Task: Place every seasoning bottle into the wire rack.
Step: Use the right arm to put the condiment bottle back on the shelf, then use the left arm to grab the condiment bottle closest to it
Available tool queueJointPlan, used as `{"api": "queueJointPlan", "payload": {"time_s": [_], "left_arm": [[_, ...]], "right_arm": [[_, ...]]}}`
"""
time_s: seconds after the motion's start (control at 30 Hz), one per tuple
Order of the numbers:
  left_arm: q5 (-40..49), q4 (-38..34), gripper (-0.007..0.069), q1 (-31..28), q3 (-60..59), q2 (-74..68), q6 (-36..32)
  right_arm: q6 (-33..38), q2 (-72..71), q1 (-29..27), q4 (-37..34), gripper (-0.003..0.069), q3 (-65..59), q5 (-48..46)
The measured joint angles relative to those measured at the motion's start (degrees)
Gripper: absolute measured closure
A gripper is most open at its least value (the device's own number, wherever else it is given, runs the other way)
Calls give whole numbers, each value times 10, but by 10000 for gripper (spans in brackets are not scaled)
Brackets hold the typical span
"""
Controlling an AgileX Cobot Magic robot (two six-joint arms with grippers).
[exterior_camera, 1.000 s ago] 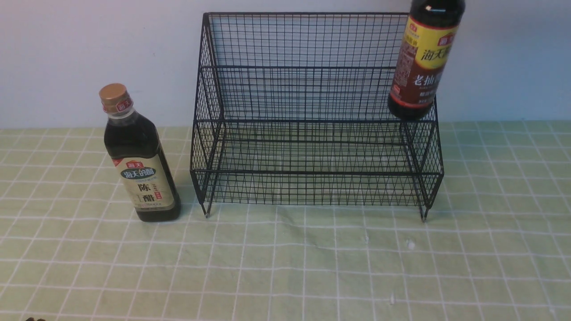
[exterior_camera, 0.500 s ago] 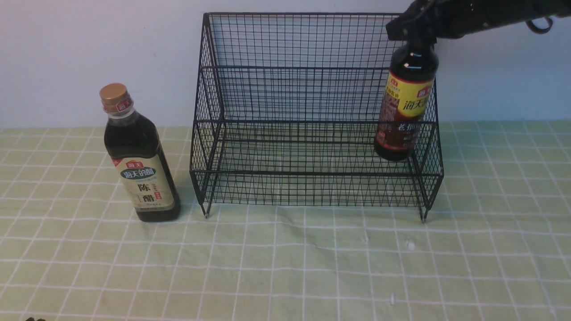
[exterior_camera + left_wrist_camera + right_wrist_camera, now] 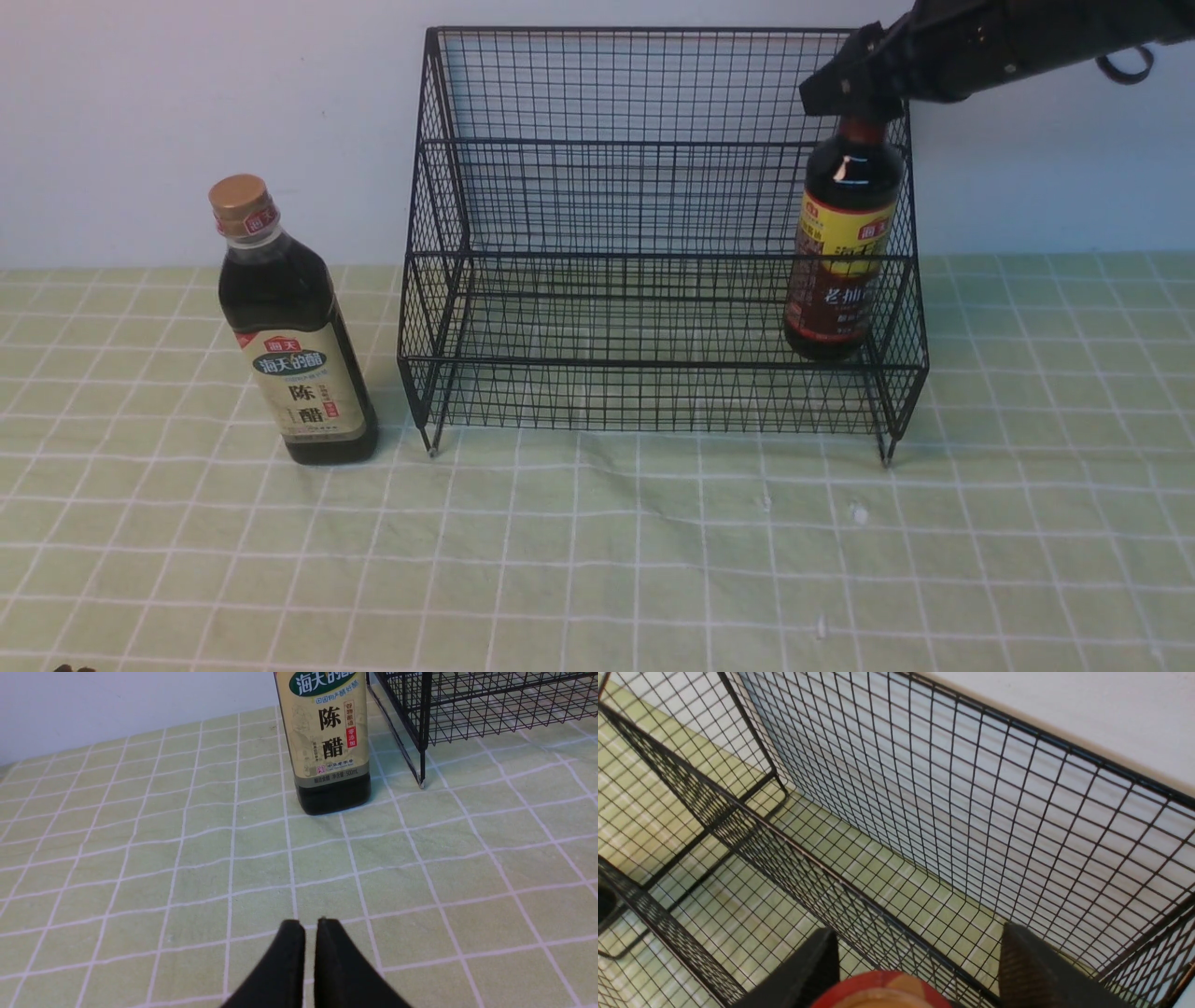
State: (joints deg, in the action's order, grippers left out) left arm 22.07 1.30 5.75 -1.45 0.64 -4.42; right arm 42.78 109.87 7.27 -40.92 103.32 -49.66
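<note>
Round bottle with yellow-red label (image 3: 845,271) stands upright at the right end of the wire rack's (image 3: 635,187) near, lower tier. Right gripper (image 3: 851,93) still straddles its red-brown cap, jaws released and spread clear of it. Squarish gold-capped bottle (image 3: 294,345) stands on the green checked cloth (image 3: 597,560), just left of the rack. Left gripper (image 3: 306,924) is clenched, empty, near side.

The squarish glass bottle of dark liquid (image 3: 294,345) has a gold cap, a red-and-white neck band and a beige label with a green oval and dark characters. The taller round bottle of dark liquid (image 3: 845,252) wears a red-brown cap and a yellow-and-red label. The wire-mesh rack (image 3: 653,362) is black. The bench (image 3: 597,560) cloth is pale green, gridded in white.
</note>
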Motion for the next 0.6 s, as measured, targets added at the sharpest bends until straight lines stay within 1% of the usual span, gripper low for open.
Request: {"api": "queueJointPlan", "payload": {"time_s": [0.17, 0.2, 0.27, 0.3, 0.33, 0.4, 0.43, 0.47, 0.5, 0.57, 0.6], "left_arm": [[0, 0, 607, 0, 0, 0, 0], [0, 0, 607, 0, 0, 0, 0], [0, 0, 607, 0, 0, 0, 0], [0, 0, 607, 0, 0, 0, 0], [0, 0, 607, 0, 0, 0, 0], [0, 0, 607, 0, 0, 0, 0], [0, 0, 607, 0, 0, 0, 0], [0, 0, 607, 0, 0, 0, 0], [0, 0, 607, 0, 0, 0, 0], [0, 0, 607, 0, 0, 0, 0], [0, 0, 607, 0, 0, 0, 0]], "right_arm": [[-27, -22, 0, 10, 229, 13, -6], [-31, -40, 0, 28, 228, 17, -7], [-33, -56, 0, 41, 228, 19, -7], [-41, -78, 0, 75, 228, 21, -8], [-50, -89, 0, 87, 228, 22, -10], [-98, -116, 0, 133, 238, 22, -23], [-98, -119, 0, 137, 238, 22, -25], [-147, -142, 0, 171, 260, 22, -46], [-182, -153, 0, 189, 283, 22, -58], [-245, -187, 0, 236, 351, 22, -91], [-266, -200, 0, 249, 388, 22, -103]]}}
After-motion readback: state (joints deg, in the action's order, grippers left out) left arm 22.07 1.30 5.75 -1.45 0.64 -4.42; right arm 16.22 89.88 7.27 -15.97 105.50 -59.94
